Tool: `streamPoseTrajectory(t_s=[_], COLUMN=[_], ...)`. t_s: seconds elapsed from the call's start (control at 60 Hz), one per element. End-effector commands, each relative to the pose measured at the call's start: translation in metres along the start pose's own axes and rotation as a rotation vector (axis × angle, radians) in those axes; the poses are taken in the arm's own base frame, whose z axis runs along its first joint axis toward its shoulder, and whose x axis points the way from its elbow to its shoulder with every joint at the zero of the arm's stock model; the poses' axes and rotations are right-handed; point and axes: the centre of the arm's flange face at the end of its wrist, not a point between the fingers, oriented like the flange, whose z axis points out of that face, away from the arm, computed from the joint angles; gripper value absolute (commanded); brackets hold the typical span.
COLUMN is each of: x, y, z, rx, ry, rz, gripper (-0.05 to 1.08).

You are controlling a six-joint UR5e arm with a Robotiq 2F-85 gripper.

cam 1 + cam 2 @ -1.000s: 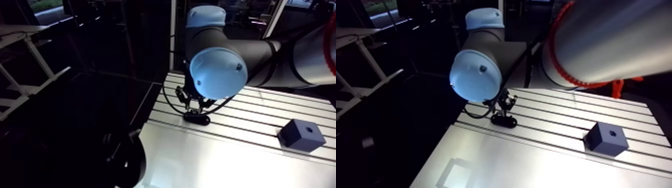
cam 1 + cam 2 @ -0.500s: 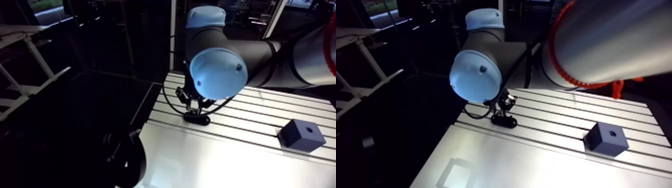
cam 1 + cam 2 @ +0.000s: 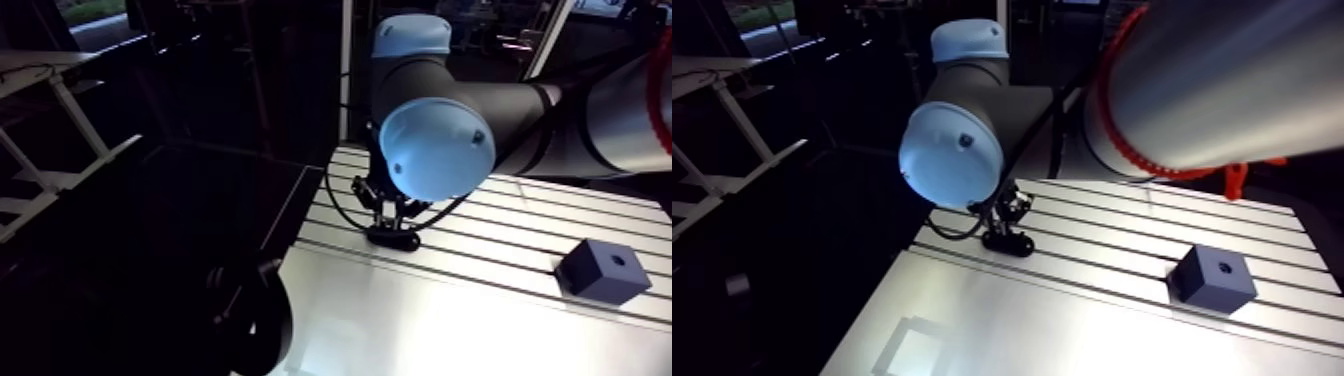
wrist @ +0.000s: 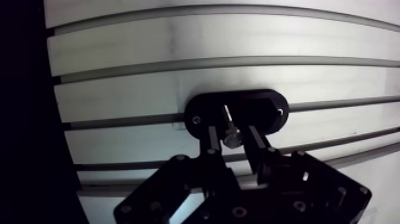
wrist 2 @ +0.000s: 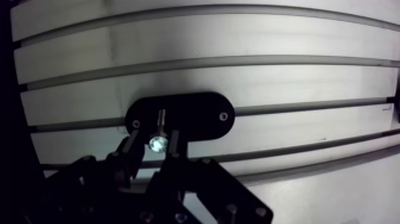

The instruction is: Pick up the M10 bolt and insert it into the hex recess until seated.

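Bolt (image 5: 158,143) stands in black holder (image 5: 190,116); gripper (image 5: 153,141) jaws narrow, straddling it, seemingly unclamped. Risk: off-centre closure tilts it, jamming later at block (image 3: 1213,279), 4 o'clock of holder.

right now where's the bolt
In the wrist view the bolt sits between the gripper's open fingers, at the black oval plate; in the arm view that is well left of the block.
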Motion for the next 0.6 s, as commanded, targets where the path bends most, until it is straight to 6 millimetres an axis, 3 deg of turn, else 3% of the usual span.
streamPoseTrajectory(t_s=[0.017, 0.6], x=[-0.0011, -0.003], y=[0.0005, 0.001], z=[-0.0005, 0.0005], rx=[-0.001, -0.002], ry=[0.0, -0.003], rz=[0.0, -0.002], gripper=[0.66, 0.69])
